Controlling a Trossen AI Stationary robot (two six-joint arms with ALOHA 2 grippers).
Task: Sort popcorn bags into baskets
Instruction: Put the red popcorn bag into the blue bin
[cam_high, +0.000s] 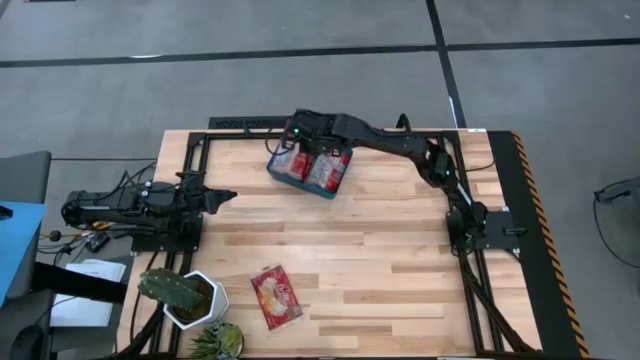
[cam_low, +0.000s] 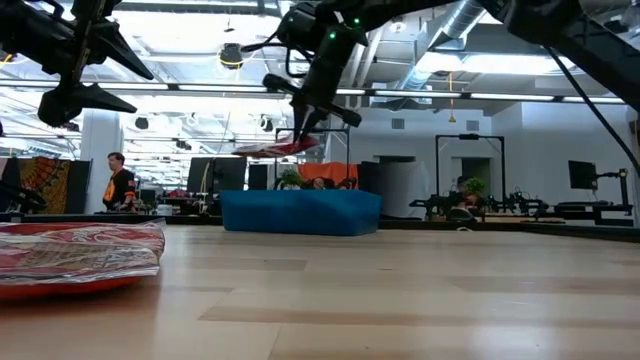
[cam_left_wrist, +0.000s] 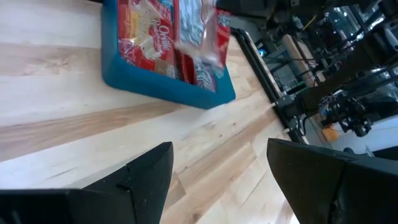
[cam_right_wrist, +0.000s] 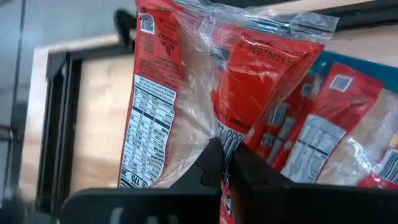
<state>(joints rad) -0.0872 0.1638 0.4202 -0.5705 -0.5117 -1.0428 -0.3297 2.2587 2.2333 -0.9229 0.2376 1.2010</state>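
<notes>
The teal basket (cam_high: 336, 186) stands at the table's far middle with several popcorn bags (cam_high: 325, 170) lying in it; it also shows in the low view (cam_low: 300, 212) and the left wrist view (cam_left_wrist: 168, 87). My right gripper (cam_right_wrist: 227, 165) is shut on one red popcorn bag (cam_right_wrist: 180, 93) above the basket's far left part (cam_high: 293, 140). Another popcorn bag (cam_high: 276, 297) lies flat on the table near the front edge and shows close up in the low view (cam_low: 80, 255). My left gripper (cam_high: 232, 194) is open and empty, left of the basket. My right gripper pinches the bag between its two fingers at a creased, gathered part of the wrapper (cam_right_wrist: 231, 140), where the clear film folds over the red print. The bag is lifted clear above the basket (cam_low: 275, 148) and sticks out about level from the fingers.
A white pot with a cactus (cam_high: 185, 295) and a small green plant (cam_high: 215, 340) stand at the table's near left corner. Black frame rails (cam_high: 240, 125) run along the far edge and the sides. Bare wood lies between the basket and the near bag.
</notes>
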